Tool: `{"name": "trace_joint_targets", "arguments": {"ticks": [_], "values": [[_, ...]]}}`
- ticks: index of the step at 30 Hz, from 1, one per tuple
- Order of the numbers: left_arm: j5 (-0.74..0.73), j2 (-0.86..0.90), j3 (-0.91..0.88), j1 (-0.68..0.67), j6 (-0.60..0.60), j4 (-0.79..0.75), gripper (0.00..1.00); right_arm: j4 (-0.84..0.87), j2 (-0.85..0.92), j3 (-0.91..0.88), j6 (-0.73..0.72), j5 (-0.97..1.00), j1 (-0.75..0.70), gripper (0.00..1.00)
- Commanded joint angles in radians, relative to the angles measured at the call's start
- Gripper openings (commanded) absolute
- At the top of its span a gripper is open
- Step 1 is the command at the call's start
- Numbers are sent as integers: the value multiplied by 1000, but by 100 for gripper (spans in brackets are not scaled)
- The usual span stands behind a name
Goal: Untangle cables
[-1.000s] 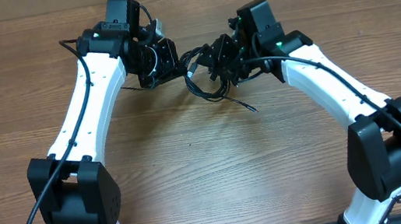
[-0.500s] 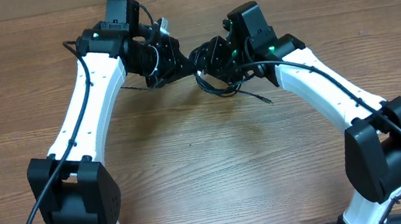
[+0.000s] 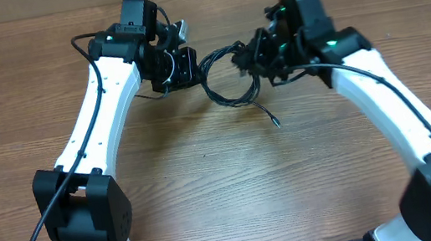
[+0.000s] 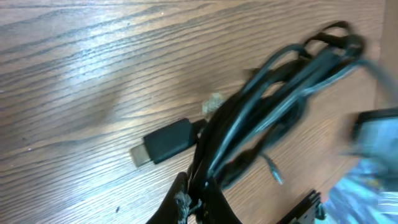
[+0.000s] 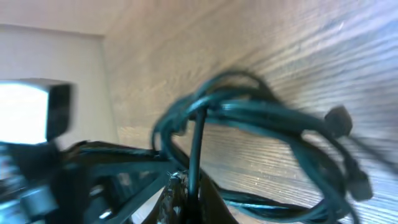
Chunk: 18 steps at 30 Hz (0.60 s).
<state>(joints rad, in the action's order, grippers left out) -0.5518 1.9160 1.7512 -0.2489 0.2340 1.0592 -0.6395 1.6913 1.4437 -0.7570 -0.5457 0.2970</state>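
Thin black cables (image 3: 219,52) are bunched in tangled loops at upper centre, one loose end trailed down-right.

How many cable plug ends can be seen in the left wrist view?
2. A flat black rectangular plug sits left of the bundle of thin black cables; a thin silver-tipped end shows under the bundle. Others may be hidden inside it.

Setting: a robotics lab or test bench, not a home. Evidence: two white-and-black machine arms, the left arm (image 3: 100,111) and the right arm (image 3: 381,97), stand over a wood-grain table (image 3: 208,189). A plain pale wall (image 5: 56,50) lies beyond it.
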Motion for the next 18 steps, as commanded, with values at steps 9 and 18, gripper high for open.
{"name": "trace_joint_targets", "arguments": {"ticks": [9, 18], "values": [[2, -6, -8, -2, -135, 149, 4, -15, -45, 11, 25, -61, -70, 4], [-132, -6, -8, -2, -312, 179, 4, -154, -45, 11, 50, 84, -70, 4]]}}
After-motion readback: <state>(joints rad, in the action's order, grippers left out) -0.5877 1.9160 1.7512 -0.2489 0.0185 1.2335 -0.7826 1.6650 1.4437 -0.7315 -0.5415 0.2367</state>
